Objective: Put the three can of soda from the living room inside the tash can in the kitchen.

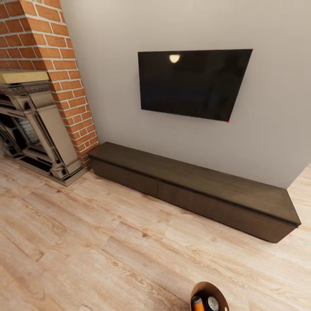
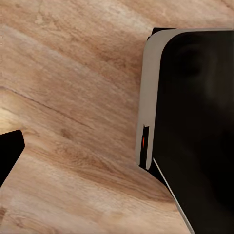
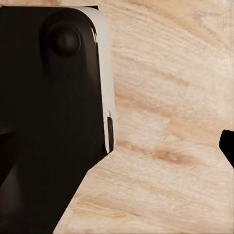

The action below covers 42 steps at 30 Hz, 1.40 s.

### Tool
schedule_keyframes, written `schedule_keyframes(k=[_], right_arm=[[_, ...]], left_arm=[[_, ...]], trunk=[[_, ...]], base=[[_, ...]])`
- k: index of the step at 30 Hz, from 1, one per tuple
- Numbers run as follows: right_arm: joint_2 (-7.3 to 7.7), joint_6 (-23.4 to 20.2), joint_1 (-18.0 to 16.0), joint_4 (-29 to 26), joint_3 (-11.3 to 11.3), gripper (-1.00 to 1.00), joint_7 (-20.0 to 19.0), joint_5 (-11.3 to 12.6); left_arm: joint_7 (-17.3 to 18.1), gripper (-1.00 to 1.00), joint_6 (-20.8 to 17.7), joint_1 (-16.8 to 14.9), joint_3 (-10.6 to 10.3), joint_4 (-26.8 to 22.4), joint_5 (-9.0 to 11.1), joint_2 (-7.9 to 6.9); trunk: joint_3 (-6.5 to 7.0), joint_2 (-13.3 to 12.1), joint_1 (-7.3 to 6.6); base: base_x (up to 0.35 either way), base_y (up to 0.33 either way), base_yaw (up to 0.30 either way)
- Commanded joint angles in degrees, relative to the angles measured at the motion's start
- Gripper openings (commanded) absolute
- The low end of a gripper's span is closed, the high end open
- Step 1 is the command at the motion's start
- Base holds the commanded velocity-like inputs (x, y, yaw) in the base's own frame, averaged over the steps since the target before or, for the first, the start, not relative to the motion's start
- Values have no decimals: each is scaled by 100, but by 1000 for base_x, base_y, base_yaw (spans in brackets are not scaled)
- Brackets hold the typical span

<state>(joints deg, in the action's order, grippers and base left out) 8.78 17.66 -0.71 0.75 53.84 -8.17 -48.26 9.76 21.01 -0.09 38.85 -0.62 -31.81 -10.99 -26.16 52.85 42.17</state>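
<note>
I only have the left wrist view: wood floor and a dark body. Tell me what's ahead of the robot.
Observer: A dark low cabinet along the wall, with a wall TV above it.
Operator: Name what's left of it.
Observer: A brick fireplace.
Operator: Report any cans.
Observer: At the head view's bottom edge, a copper-brown bin holds an orange can and a second can, of which I see the silver top.

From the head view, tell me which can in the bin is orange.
The can on the left inside the bin; the can beside it shows a silver top and dark side.
</note>
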Motion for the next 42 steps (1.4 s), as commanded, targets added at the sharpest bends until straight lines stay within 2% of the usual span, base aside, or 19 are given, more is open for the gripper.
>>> schedule_keyframes(k=[1, 14, 20, 32, 42], right_arm=[[0, 0, 0, -6, 1, 100, 0, 0], [12, -1, 1, -65, 14, 100, 0, 1], [55, 0, 1, -88, 13, 100, 0, 1], [44, 0, 1, -119, 2, 100, -6, -3], [10, 0, -1, -126, -5, 100, -9, -7]], left_arm=[[0, 100, 0, 0, 0, 0, 0, 0], [0, 100, -215, 0, -8, -14, -21, 3], [0, 100, -230, -6, -4, -17, -19, 3], [19, 100, -236, -17, 8, -27, 23, 7], [1, 100, -207, -17, 9, -41, 35, 10]], trunk=[[19, -42, -23], [252, -563, -308], [360, -804, -440], [575, -1285, -704], [575, -1285, -704]], base=[[0, 0, 0], [0, 0, 0], [0, 0, 0], [0, 0, 0], [0, 0, 0]])
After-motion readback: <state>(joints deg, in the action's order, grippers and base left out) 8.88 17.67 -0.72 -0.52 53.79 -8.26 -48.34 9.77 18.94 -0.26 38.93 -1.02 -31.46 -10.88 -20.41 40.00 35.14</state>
